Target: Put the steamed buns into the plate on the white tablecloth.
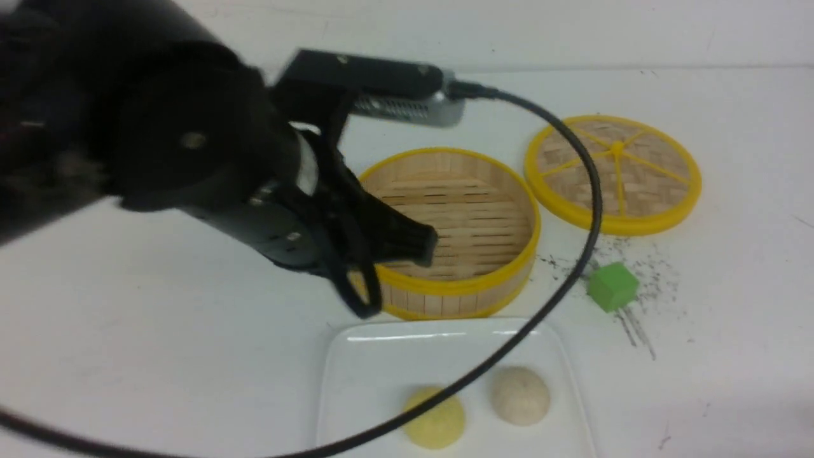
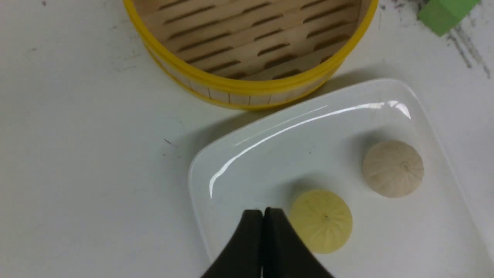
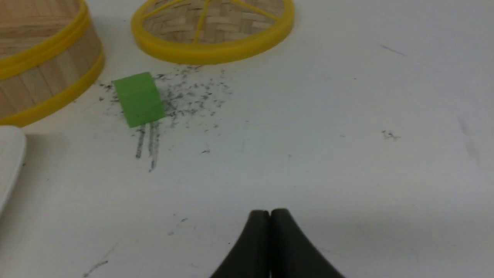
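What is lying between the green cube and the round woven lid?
Only white tablecloth with dark specks separates the green cube from the lid, as the right wrist view shows.

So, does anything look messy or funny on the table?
Yes: a green cube sits by the steamer, amid dark specks and streaks on the white tablecloth, like something scattered or scuffed. It looks stray beside the food things. The yellow bun and off-white bun sit neatly on the plate.
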`<state>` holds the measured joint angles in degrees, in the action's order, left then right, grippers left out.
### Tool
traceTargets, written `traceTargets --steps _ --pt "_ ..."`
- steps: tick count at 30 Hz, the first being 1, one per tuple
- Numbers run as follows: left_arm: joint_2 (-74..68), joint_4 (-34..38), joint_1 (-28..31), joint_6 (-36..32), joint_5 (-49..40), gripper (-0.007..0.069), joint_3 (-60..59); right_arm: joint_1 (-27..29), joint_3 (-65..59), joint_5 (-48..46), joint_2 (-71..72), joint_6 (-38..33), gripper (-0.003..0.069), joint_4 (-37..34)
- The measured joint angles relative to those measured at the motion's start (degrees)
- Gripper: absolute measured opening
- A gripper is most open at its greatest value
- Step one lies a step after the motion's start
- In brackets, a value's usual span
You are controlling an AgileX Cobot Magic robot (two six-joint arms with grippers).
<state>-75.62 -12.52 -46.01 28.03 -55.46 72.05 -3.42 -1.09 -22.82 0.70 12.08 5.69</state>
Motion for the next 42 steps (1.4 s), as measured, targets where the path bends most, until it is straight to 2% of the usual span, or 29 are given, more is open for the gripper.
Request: traceTargets --steps 5,10,13,16,17,19,20,23,42 --pt "8.93 -2.21 0.00 0.00 -5.22 0.0020 -0.84 0.95 0.00 0.00 0.00 0.00 0.0025 0.00" --pt "20.80 -3.07 0.00 0.16 -4.29 0.0019 -11.22 0.95 0.00 0.00 0.00 0.00 0.0029 0.00" --pt "30.11 -3.07 0.00 2.51 5.53 0.0015 -24.09 0.95 0.00 0.00 0.00 0.00 0.0029 0.00" --pt "35.76 -3.07 0.00 4.46 13.73 0.0015 -31.86 0.95 0.00 0.00 0.00 0.00 0.0031 0.00" --pt "39.38 -3.07 0.00 5.27 19.63 0.0015 -36.28 0.95 0.00 0.00 0.00 0.00 0.0034 0.00" --pt "41.81 -3.07 0.00 5.62 25.09 0.0015 -39.59 0.95 0.00 0.00 0.00 0.00 0.0036 0.00" --pt "44.01 -3.16 0.00 5.83 31.81 0.0017 -42.43 0.95 0.00 0.00 0.00 0.00 0.0039 0.00" --pt "45.79 -3.34 0.00 5.95 37.21 0.0018 -44.76 0.95 0.00 0.00 0.00 0.00 0.0044 0.00" --pt "45.79 -3.68 0.32 5.81 35.05 0.0034 -46.39 1.00 0.00 0.00 0.00 -0.05 0.0071 0.00"
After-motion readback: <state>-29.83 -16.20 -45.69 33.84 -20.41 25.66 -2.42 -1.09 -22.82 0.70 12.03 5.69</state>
